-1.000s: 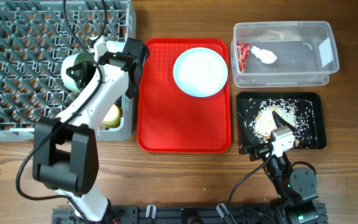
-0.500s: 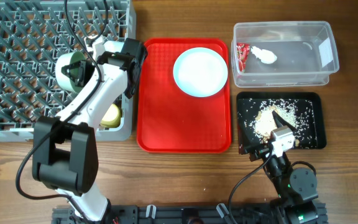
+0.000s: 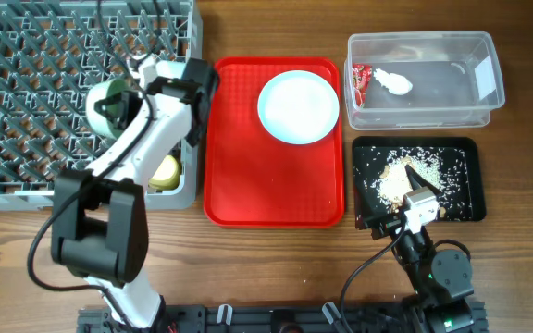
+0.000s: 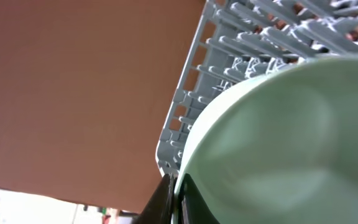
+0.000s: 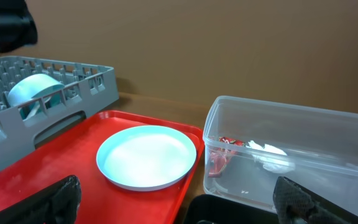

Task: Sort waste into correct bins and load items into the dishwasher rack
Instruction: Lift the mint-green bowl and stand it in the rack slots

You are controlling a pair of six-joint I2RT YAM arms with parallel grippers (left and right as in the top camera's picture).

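Left wrist view: at the bottom edge, my left gripper [image 4: 174, 188] is clenched on the rim of a pale blue-green bowl [image 4: 278, 143], which fills the lower right. Beyond it, upper right, rise the grey pegs of the dishwasher rack [image 4: 229, 56]. I judge this step to be loading the bowl; next it needs lowering on edge between pegs before release. My right gripper [image 3: 415, 183] gapes empty over the black tray [image 3: 465, 148], lower right overhead.
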